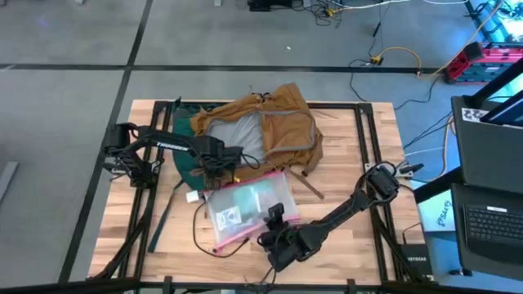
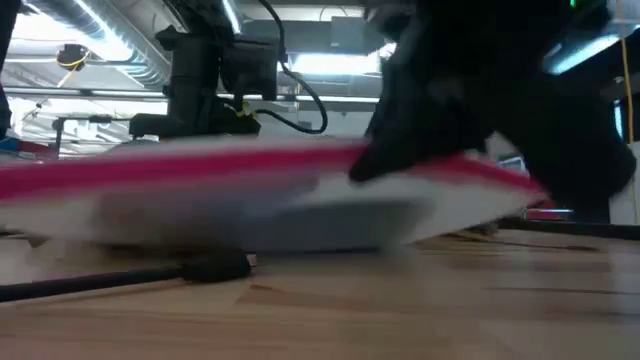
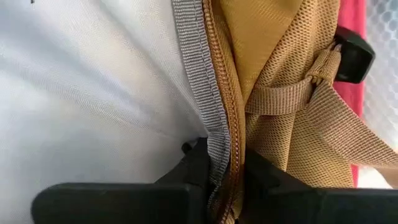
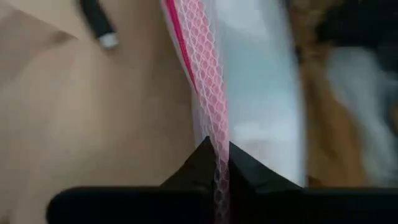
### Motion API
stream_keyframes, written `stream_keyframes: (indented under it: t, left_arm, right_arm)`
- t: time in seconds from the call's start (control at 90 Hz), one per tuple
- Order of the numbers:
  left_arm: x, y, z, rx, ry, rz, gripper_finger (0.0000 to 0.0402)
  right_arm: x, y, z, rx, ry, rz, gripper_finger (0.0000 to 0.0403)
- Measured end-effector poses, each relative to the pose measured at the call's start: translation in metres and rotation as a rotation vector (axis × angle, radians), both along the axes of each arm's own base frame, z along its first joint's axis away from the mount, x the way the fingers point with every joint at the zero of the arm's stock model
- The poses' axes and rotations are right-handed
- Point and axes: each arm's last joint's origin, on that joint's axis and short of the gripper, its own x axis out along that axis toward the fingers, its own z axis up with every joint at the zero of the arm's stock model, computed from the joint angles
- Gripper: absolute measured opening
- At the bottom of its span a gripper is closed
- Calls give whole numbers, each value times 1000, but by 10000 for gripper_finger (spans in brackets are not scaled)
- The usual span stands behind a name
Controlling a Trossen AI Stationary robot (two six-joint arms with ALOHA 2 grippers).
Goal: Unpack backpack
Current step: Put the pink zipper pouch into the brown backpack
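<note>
While both grippers are clenched, the backpack (image 1: 270, 122) lies open at the counter's twelve o'clock side.

From where I stand, the left gripper (image 1: 231, 158) sits at the backpack's seven o'clock edge, pinching the rim of the opening: grey webbing (image 3: 198, 93), a stitched tan zipper line and tan mesh pass between its dark fingers. The bag is soft, slumped tan fabric with pale grey lining showing. Just at its six o'clock lies a clear, flat pouch (image 1: 245, 211) with a pink mesh edge, on the pale wooden counter (image 1: 359, 237). The right gripper (image 1: 276, 219), at the pouch's four o'clock corner, grips that pink netted edge (image 4: 208, 93). A dark cable (image 2: 120, 278) trails along the boards.
</note>
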Motion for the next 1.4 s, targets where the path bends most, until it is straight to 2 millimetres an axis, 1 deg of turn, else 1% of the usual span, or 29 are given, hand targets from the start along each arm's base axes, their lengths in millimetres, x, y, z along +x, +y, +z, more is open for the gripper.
stream_keyframes:
  t: [0.144,0.322,0.433,0.6,0.722,0.844,1.133,1.3,1.4]
  left_arm:
    - [4,-3,8,-5,-38,-10,31]
    - [12,-18,36,-4,-147,-57,31]
    - [17,-31,55,-16,-225,-103,31]
    - [22,-49,80,-21,-321,-164,31]
    - [22,-58,95,-25,-371,-196,31]
    - [18,-69,102,-34,-380,-214,31]
    - [-3,-95,118,-74,-402,-239,31]
    - [-11,-110,122,-83,-416,-278,31]
    - [-13,-115,122,-87,-405,-284,31]
  right_arm:
    - [-9,11,25,-108,-21,-46,0]
    - [-30,25,57,-182,-60,-108,0]
    - [-43,28,72,-224,-87,-147,0]
    - [-56,25,91,-273,-121,-206,0]
    - [-57,23,100,-270,-152,-208,0]
    - [-58,21,109,-272,-179,-202,0]
    - [-54,12,124,-337,-411,-222,0]
    - [-45,-6,137,-368,-509,-268,0]
    - [-43,-21,149,-384,-546,-299,0]
